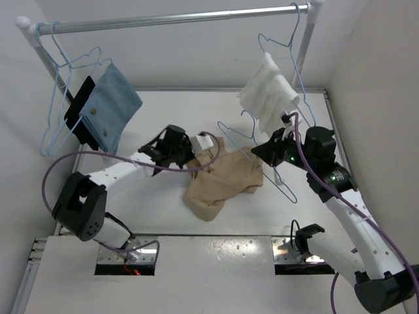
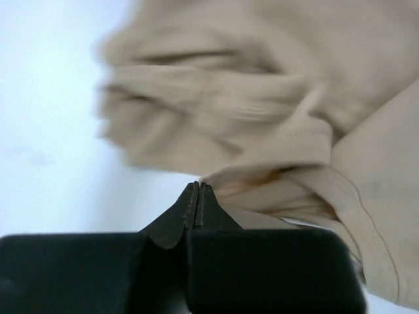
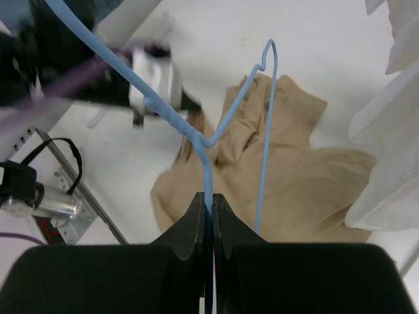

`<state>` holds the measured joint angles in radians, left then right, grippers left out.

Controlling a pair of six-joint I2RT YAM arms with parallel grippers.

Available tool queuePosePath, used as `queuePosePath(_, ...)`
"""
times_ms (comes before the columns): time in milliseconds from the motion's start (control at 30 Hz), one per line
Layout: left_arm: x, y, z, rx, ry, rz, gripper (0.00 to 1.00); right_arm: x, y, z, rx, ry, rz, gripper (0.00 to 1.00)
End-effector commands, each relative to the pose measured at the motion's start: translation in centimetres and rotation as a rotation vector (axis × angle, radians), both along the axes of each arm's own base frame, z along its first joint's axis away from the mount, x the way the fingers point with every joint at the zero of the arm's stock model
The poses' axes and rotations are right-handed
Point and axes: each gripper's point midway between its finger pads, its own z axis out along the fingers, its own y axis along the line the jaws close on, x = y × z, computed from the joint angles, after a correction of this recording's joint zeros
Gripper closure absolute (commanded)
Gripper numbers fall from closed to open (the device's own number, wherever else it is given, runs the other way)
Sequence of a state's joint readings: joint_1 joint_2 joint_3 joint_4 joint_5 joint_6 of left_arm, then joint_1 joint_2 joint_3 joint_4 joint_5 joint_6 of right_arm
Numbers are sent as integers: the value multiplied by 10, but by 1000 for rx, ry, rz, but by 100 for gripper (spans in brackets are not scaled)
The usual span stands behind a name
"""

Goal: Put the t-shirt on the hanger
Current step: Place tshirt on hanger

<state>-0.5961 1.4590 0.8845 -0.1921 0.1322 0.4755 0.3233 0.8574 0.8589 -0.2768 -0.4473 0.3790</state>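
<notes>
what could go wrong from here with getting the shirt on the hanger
The left gripper is shut right at the edge of the t-shirt; it may hold little or no cloth and slip on lifting. The right gripper pinches only thin hanger wire, which could swivel.

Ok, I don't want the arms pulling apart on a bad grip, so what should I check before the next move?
1. Grip of right fingers on hanger: ok, shut on the wire.
2. Closure of left fingers: ok, tips together at the t-shirt hem.
3. Cloth pinched between left fingers: cannot tell.
4. T-shirt spread with an opening showing: not ok, it lies crumpled on the table.
5. Hanger inside t-shirt: not ok, the wire is outside the cloth.
</notes>
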Motion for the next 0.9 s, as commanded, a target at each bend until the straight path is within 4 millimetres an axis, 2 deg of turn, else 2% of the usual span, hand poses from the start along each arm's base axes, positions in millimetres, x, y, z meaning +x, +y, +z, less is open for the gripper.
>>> queuePosePath(0,62,44,58,-52,-180,152,100,-5,-1,-4,-26,-20,25,100)
queuePosePath(67,74,61,65,-38,-215,167,100,-6,1,-17,-33,13,36,100)
queuePosePath(100,72,66,56,-29,-181,171,100,-6,2,-19,-33,24,46,100)
queuePosePath(133,72,70,49,-17,-159,179,94,-4,3,-20,-30,12,46,100)
queuePosePath(167,66,74,41,-18,-124,187,86,-3,6,-22,-27,19,59,100)
queuePosePath(200,54,73,26,-19,-61,178,65,0,9,-23,-23,24,73,100)
queuePosePath(267,37,69,17,-64,12,186,46,2,12,-26,-15,40,82,100)
queuePosePath(300,28,70,9,-73,43,194,32,2,14,-29,-14,51,92,100)
queuePosePath(367,16,69,1,-115,108,241,23,4,21,-27,-8,56,123,100)
queuePosePath(400,7,71,-9,-116,152,265,17,5,23,-24,-4,56,133,100)
queuePosePath(467,2,76,-15,-133,186,349,16,6,31,-25,-3,72,181,100)
queuePosePath(567,-2,84,-35,-136,266,465,16,6,43,-31,-25,102,250,100)
queuePosePath(600,4,87,-34,-149,259,500,17,7,48,-23,-33,88,267,100)
queuePosePath(733,20,96,-22,-206,242,635,19,10,53,-28,-72,100,287,100)
queuePosePath(767,24,99,-18,-234,244,671,20,10,56,-22,-68,82,297,100)
queuePosePath(867,26,105,-24,-243,266,713,29,12,60,-27,-71,92,306,100)
